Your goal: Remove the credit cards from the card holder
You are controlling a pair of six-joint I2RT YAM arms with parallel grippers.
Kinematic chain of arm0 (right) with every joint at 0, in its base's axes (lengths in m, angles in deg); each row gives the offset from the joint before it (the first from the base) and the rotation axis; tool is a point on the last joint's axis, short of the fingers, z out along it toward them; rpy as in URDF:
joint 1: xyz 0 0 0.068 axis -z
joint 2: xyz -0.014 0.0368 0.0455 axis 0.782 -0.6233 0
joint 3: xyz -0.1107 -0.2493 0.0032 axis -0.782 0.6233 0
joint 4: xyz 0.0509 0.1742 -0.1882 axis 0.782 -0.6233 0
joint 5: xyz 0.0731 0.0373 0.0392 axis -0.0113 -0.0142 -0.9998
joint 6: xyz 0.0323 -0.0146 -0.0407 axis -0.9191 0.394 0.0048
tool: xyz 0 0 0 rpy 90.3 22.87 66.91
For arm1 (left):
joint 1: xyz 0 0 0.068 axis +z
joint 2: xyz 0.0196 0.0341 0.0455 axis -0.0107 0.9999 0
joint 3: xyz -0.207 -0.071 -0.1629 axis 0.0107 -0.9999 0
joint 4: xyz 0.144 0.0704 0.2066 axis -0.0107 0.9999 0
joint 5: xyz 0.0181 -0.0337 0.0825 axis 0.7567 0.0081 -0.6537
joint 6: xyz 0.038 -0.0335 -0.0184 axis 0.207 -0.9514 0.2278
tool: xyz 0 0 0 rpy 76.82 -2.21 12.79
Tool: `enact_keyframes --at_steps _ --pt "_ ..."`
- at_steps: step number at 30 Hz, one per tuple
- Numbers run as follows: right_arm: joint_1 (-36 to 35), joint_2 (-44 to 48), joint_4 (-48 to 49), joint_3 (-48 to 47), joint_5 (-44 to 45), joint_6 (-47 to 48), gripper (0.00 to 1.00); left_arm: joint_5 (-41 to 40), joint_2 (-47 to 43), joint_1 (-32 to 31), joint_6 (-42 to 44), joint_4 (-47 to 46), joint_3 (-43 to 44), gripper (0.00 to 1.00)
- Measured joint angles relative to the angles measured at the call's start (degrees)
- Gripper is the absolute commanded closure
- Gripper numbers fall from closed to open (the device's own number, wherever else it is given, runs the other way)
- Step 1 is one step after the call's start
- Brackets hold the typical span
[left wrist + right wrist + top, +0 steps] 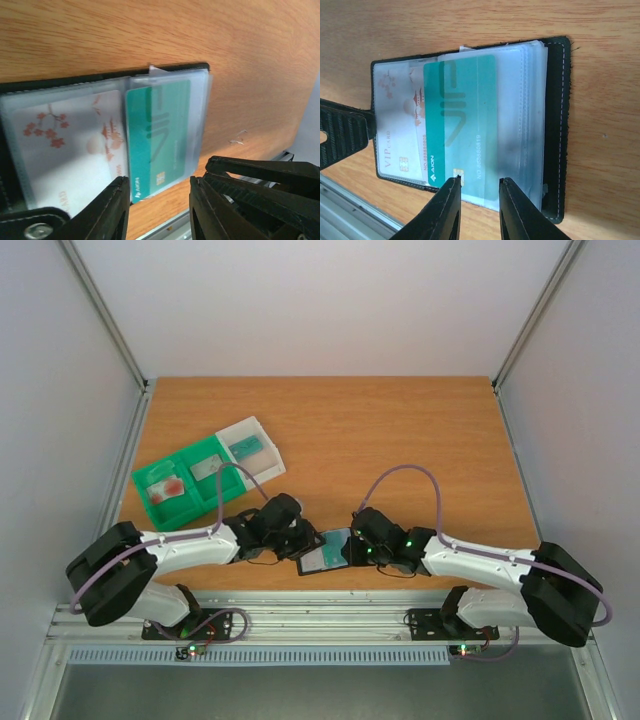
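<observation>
The black card holder [325,552] lies open near the table's front edge, between my two grippers. In the right wrist view its black cover [555,125] frames clear sleeves. A teal card [462,125] sticks partly out of a sleeve, and a white card with red blossoms [400,130] sits to its left. My right gripper [480,195] is open, its fingertips on either side of the teal card's lower edge. My left gripper [157,200] is open at the holder's other side, just below the teal card [160,130] and the white card [70,150].
A green-and-white sorting tray [232,480] stands at the back left and holds a red-pink card [168,486], a grey card [205,468] and a teal card [246,447]. The table's front edge and a metal rail [320,625] run just in front of the holder.
</observation>
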Motion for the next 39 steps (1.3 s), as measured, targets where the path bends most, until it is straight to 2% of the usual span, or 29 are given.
enact_keyframes --at_steps 12,33,35,39 --pt "1.09 -7.67 0.13 -2.19 1.18 1.03 0.81 -0.35 0.02 2.05 1.73 -3.23 -2.12 0.61" --pt "1.09 -8.37 1.09 -1.86 1.66 -1.11 0.86 1.79 9.18 2.08 2.03 -12.61 -2.12 0.66" --pt "1.09 -8.37 1.11 -1.86 1.68 -1.18 0.86 1.84 9.66 2.08 1.88 -13.33 -2.12 0.69" --pt "1.09 -8.37 1.09 -1.86 1.7 -1.31 0.87 1.81 10.4 2.08 1.64 -14.14 -2.12 0.8"
